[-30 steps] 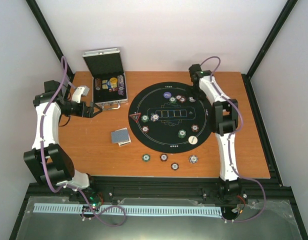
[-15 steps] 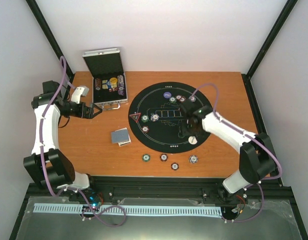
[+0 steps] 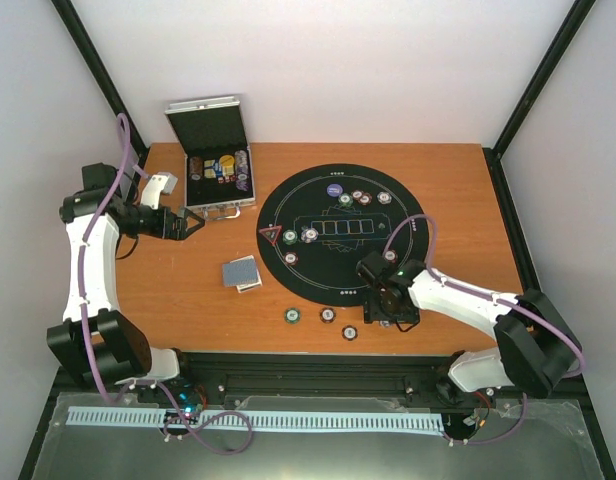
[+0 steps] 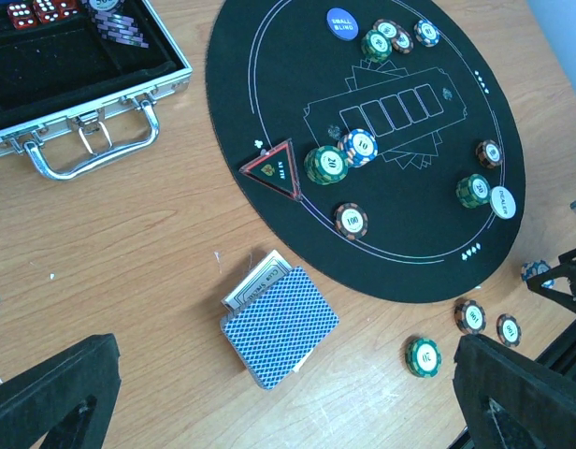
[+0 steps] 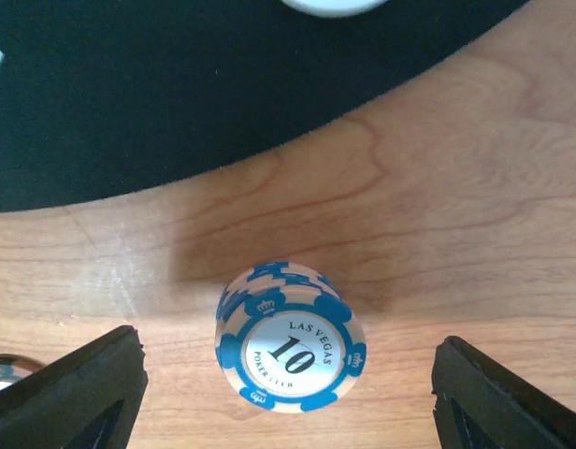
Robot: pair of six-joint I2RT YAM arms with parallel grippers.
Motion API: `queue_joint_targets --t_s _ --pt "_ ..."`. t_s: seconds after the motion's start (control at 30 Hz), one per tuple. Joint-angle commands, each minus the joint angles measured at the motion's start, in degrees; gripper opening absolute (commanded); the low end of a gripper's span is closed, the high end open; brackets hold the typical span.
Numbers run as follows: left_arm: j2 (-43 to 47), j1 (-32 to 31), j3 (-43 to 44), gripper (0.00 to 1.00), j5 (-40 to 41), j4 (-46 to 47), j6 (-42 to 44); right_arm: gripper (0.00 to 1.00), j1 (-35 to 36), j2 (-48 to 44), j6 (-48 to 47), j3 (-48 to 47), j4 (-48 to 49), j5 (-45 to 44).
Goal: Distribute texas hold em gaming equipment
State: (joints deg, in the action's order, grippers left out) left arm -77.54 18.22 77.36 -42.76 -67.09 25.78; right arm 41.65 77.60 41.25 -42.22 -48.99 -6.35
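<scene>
In the right wrist view a short stack of blue-and-white "10" poker chips (image 5: 286,351) stands on the wood just off the black mat (image 5: 176,84). My right gripper (image 5: 288,398) is open, with one finger on each side of the stack and not touching it. From above, my right gripper (image 3: 388,314) hides that stack. My left gripper (image 3: 191,222) is open and empty beside the case handle. The deck of blue-backed cards (image 4: 279,325) lies on the wood below my left gripper (image 4: 286,379). The red triangle marker (image 4: 272,168), purple button (image 4: 341,22) and white button (image 4: 502,201) lie on the mat.
The open silver case (image 3: 218,165) stands at the back left with chips and dice inside. Three chips (image 3: 328,315) lie on the wood by the near edge. More chips (image 3: 308,235) lie on the round black mat (image 3: 338,250).
My right arm has swung from the far side of the mat to the near edge and come over the blue chip stack. The left arm has barely moved.
</scene>
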Motion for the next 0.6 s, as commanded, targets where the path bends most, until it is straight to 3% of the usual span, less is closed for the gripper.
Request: queue_joint_targets --t_s 0.0,0.37,0.57 --pt "0.9 0.1 0.6 1.00 -1.3 -0.8 1.1 0.82 0.7 1.1 2.2 1.7 3.7 0.8" --pt "0.7 0.1 1.2 1.00 -1.5 -0.8 0.8 0.62 0.7 3.8 2.1 3.6 5.6 0.2" --pt "0.4 0.1 0.9 1.00 -1.8 -0.5 0.8 0.57 0.7 2.9 2.1 3.2 4.3 -0.4"
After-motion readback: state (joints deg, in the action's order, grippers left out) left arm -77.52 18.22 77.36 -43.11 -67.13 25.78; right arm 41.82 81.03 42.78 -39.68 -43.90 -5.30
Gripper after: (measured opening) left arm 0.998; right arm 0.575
